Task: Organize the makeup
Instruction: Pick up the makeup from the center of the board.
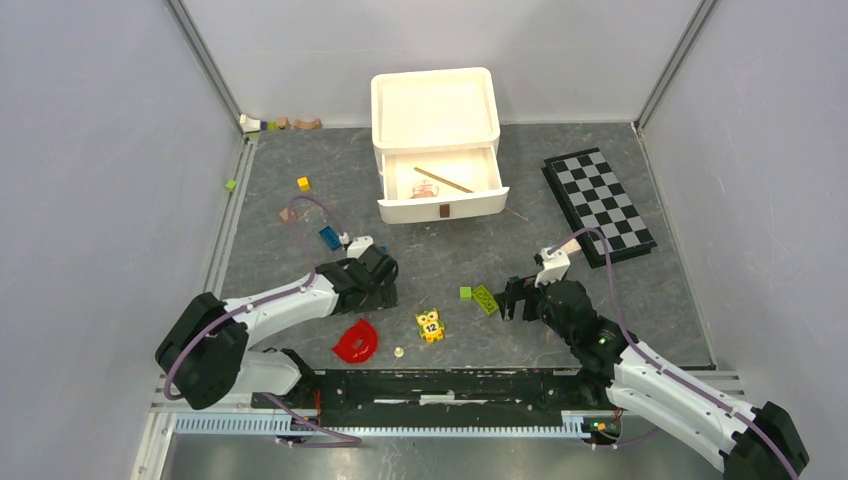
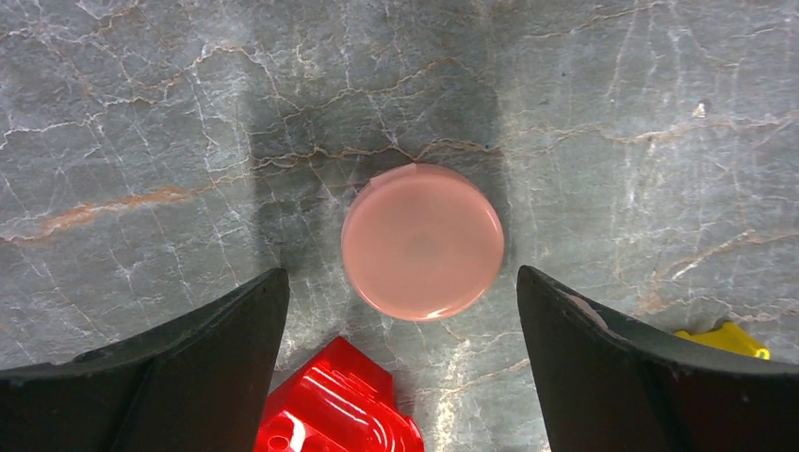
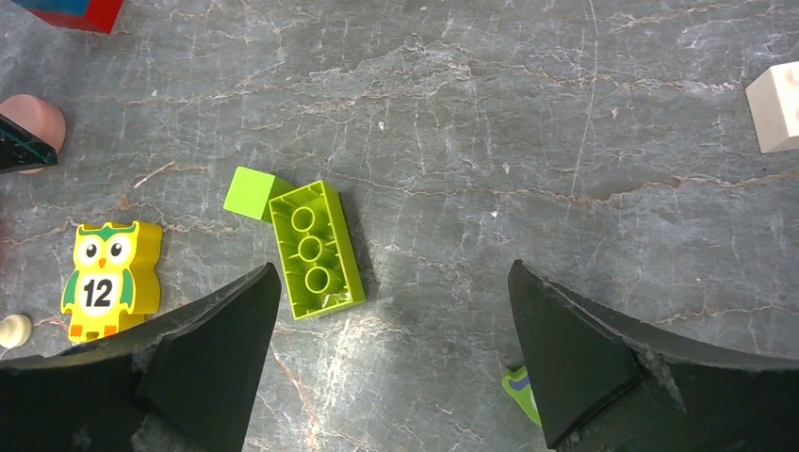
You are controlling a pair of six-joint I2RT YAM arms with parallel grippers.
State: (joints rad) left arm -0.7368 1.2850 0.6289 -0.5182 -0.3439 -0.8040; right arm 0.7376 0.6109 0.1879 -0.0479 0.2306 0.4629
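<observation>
Lying flat, round pink disc point(image 2: 422, 241) | left jaws wide, empty | right jaws wide, empty

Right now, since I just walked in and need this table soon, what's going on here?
Two robot arms are tidying makeup away. The left gripper hovers open over a round pink disc that lies flat on the table, with neither finger touching it. The right gripper is open and empty above a green brick. At the back, the white drawer stands pulled out with a thin stick inside.
</observation>
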